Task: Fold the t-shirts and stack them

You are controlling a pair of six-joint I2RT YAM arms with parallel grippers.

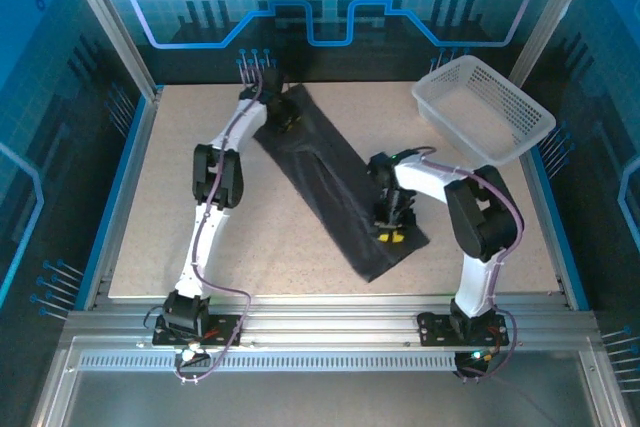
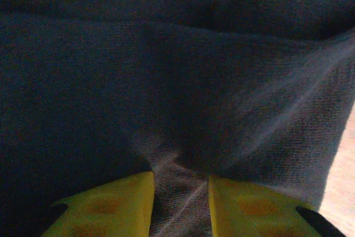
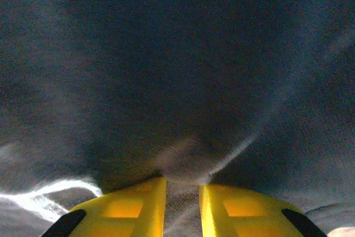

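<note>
Top external: t-shirt (image 1: 335,182) lies as a long diagonal strip on table (image 1: 150,227). L gripper (image 1: 283,112) at far end, R gripper (image 1: 392,232) at near end, both part open over the cloth. Best approach: lift evenly, strip taut, bring ends together w/o twisting.

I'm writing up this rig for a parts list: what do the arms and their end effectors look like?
The left arm and right arm have white links, black joints and thin purple cables along them. The left end effector and right end effector have yellow fingers with black outer patches.
</note>
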